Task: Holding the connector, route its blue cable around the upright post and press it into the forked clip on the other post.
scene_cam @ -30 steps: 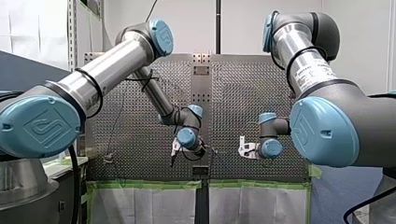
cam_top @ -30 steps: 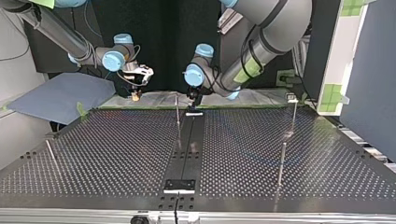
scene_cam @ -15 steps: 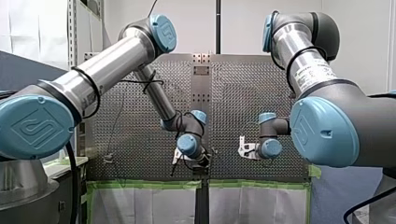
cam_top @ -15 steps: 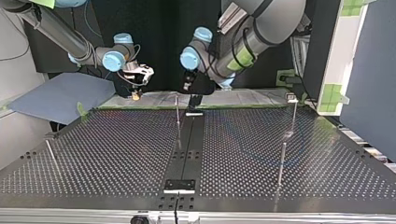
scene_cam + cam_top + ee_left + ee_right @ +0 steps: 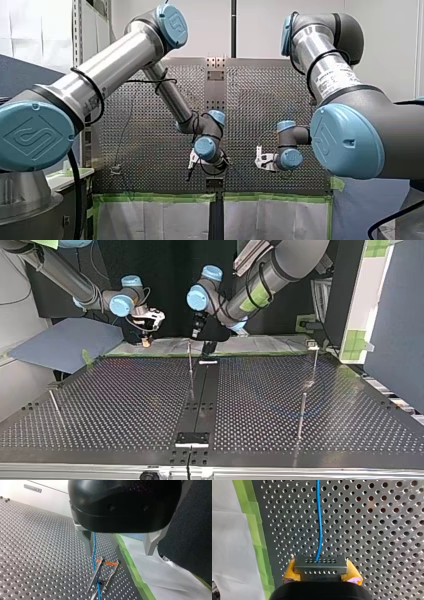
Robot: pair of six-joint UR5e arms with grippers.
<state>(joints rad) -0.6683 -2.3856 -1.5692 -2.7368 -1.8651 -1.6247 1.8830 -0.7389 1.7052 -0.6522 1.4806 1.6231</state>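
Clearly the holding part is in hand: closest in, my right gripper [image 5: 321, 573] has its yellow pads [image 5: 289, 573] clamped on the two ends of the dark connector [image 5: 320, 563]. No clip shows ahead of it, so I judge the connector sits well apart from the forked clip [image 5: 112, 573]. From the connector the blue cable [image 5: 319, 525] runs off across the perforated panel [image 5: 374, 530]. Farther along, in the left wrist view, the cable hangs between the wide-open metal fingers [image 5: 87, 542] of my left gripper [image 5: 119, 552], which hovers just above the clip and grips nothing. The cable passes behind one prong and shows again at the clip's base; whether it is pressed home I cannot tell. In the top view the cable is too faint to follow round any upright post [image 5: 190, 360], so routing and seating are both unconfirmed.
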